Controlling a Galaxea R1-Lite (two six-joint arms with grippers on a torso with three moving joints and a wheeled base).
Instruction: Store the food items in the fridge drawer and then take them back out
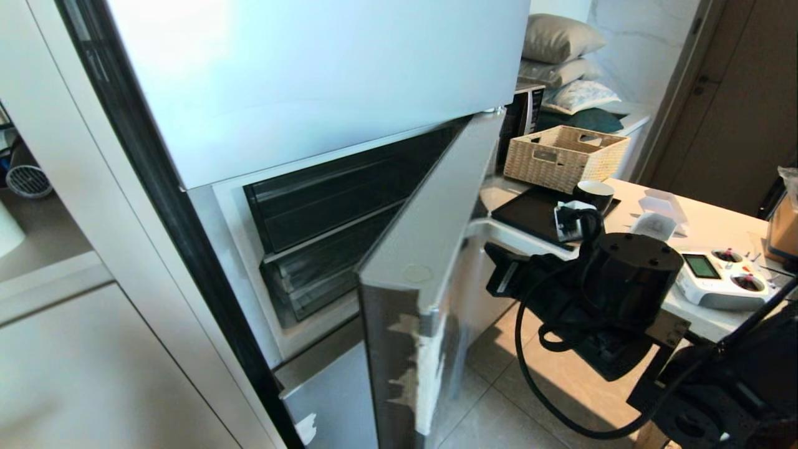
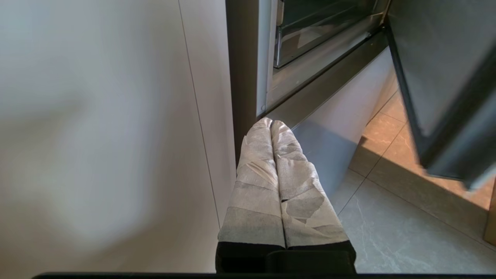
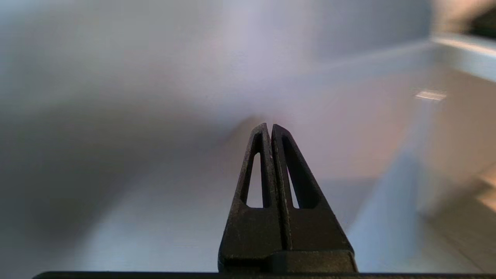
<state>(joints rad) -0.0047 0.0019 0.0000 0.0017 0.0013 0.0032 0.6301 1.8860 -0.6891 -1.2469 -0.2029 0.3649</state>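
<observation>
- Right claw (image 3: 271, 130): bare black slotted fingers pressed together, holding nothing, pointed at a pale blurred panel; in the head view only the right arm (image 1: 598, 274) shows, low at the right beside the fridge door (image 1: 405, 274).
- Left claw (image 2: 271, 126): tape-wrapped fingers pressed together, empty, low by the fridge's bottom edge above the tiled floor (image 2: 387, 228).
- Fridge door: grey, swung partly open, its edge patched with white tape.
- Fridge drawer (image 1: 312, 287): clear plastic, shallow, inside the dark opening behind the door, pushed in; a similar clear compartment sits above it. Contents cannot be made out; no fruit is visible.
- Surface (image 1: 698, 224): white, farther right, carrying a wicker basket (image 1: 564, 156), a dark cup (image 1: 593, 194) and a remote controller (image 1: 723, 280).
</observation>
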